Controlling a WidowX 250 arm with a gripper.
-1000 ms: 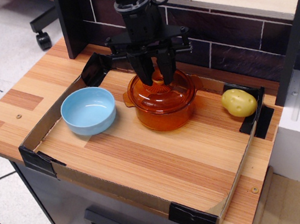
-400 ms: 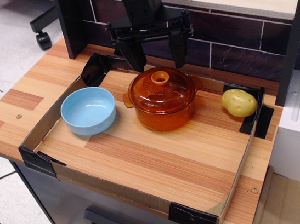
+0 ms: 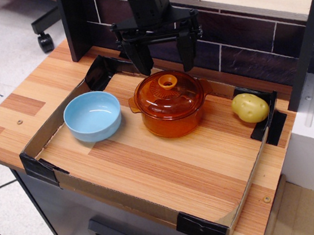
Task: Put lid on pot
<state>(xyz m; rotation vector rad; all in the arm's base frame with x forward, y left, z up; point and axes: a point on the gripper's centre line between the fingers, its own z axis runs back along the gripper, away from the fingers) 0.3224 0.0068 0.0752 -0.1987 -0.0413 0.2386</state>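
The translucent orange pot (image 3: 171,118) stands in the middle back of the wooden tray. The orange domed lid (image 3: 169,94) sits on top of it, its ring knob (image 3: 168,82) at the centre. My gripper (image 3: 165,67) hangs just above the lid, behind the knob, with its two black fingers (image 3: 140,59) spread wide apart. It is open and holds nothing.
A light blue bowl (image 3: 92,115) stands left of the pot. A yellow potato (image 3: 250,107) lies at the tray's back right corner. A low cardboard wall (image 3: 252,177) with black corner pieces rims the tray. A dark brick wall (image 3: 241,54) runs behind.
My gripper let go of the lid knob, opened wide and rose above the pot. The lid stays on the pot.
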